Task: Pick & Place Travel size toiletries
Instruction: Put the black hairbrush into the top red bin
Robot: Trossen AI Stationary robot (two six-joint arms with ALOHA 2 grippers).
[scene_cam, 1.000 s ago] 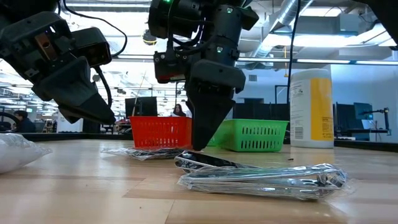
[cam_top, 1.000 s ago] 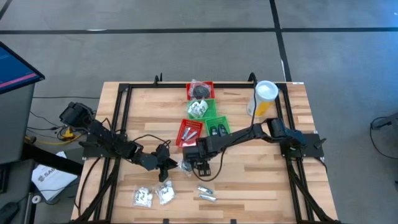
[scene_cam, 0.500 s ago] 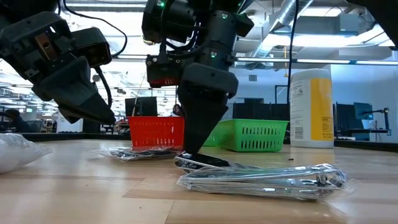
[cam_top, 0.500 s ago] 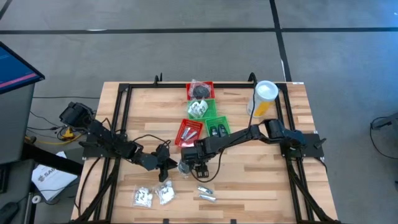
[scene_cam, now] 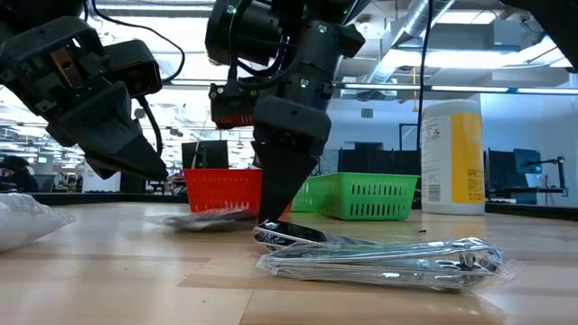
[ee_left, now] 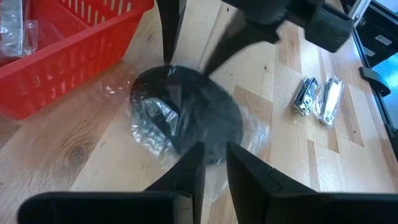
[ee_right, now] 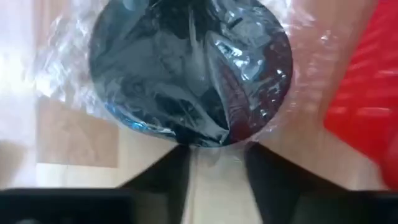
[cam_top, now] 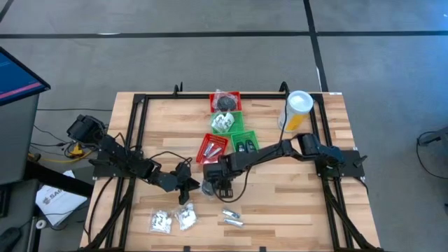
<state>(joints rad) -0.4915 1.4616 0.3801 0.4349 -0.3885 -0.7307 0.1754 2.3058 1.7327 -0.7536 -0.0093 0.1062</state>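
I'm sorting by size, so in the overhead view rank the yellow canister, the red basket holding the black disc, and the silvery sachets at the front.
1. yellow canister
2. red basket, though nearly alike
3. silvery sachets, clearly smallest

The right arm reaches from its base at the table's three o'clock edge across toward the centre, its wrist bent so the right gripper point(cam_top: 212, 187) points straight down at the tabletop. Its fingers point(ee_right: 171, 171) stand slightly apart, tips low near the wood. The left arm stretches in from nine o'clock, forearm low, and the left gripper point(cam_top: 187, 185) hangs just beside the right one, its fingers point(ee_left: 193, 171) nearly together with a narrow gap.
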